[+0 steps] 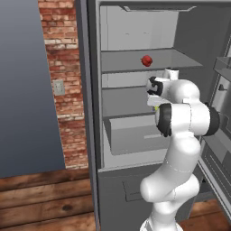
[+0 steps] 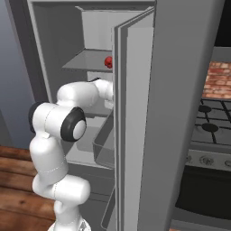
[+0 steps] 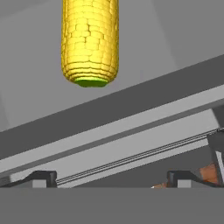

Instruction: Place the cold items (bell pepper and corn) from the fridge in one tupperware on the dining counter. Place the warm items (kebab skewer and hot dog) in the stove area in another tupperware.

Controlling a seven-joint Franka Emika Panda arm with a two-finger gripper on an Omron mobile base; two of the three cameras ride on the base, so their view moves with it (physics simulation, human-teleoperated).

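While our gripper (image 3: 111,177) stands wide open, we see the bumpy yellow corn (image 3: 90,41) | lying on a smooth grey fridge (image 1: 135,58) shelf | just beyond the fingertips, untouched.

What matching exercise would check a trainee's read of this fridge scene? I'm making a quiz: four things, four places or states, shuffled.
Column one:
1. bell pepper
2. corn
3. gripper
4. stove area

Column two:
A. right of the open fridge
B. open, holding nothing
C. on the upper shelf
D. lying ahead of the fingertips, untouched

Pairs: 1-C, 2-D, 3-B, 4-A
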